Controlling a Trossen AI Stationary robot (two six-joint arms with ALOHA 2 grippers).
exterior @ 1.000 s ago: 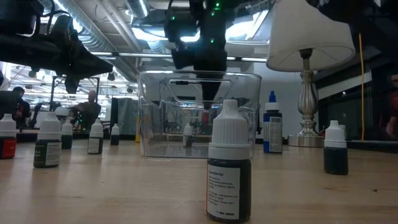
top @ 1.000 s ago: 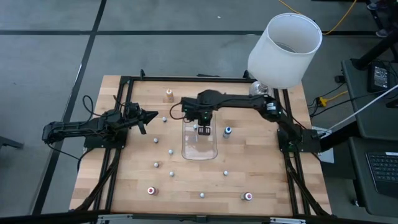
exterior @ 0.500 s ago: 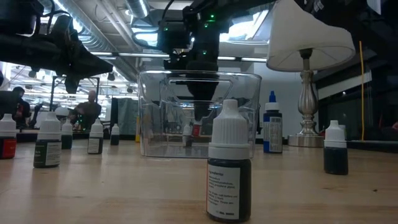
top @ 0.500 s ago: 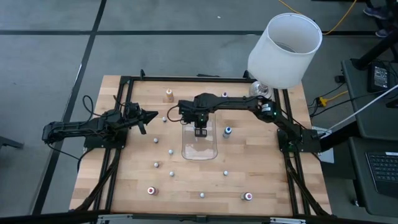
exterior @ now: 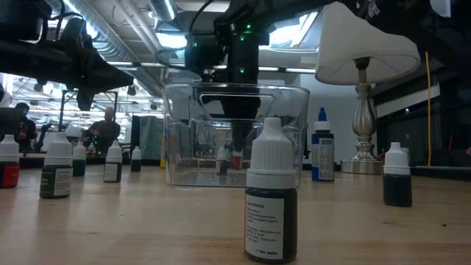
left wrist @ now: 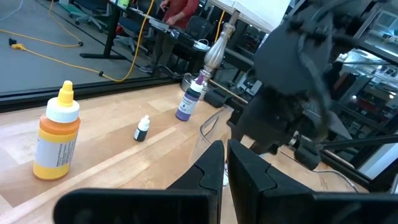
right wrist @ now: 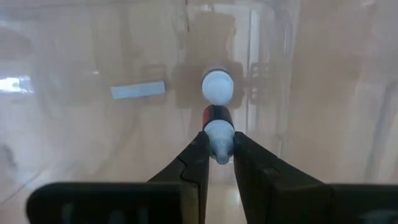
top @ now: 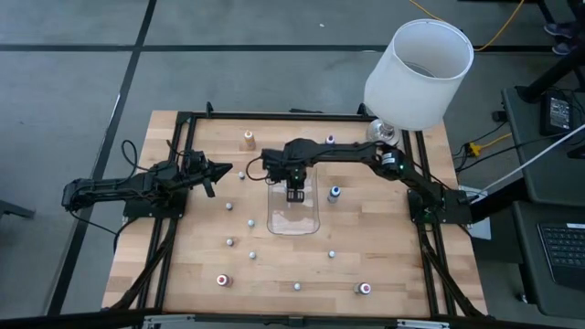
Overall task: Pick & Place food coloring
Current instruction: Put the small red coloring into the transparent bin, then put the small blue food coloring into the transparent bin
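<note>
1. High view: compared with a second earlier, the right gripper (top: 294,192) had stayed over the far end of the clear tray (top: 293,226) and dropped into it. Looked like the placing step. The left gripper (top: 218,171) sat parked at the table's left side.
2. Low view: a red bottle (exterior: 237,160) showed low inside the tray, under the dark fingers, basically at the floor.
3. Left wrist view: its own fingers were pressed together, holding nothing.
4. Right wrist view: fingers (right wrist: 194,158) were clamped on the red bottle's white cap, with another bottle (right wrist: 217,86) just beyond in the tray.
</note>
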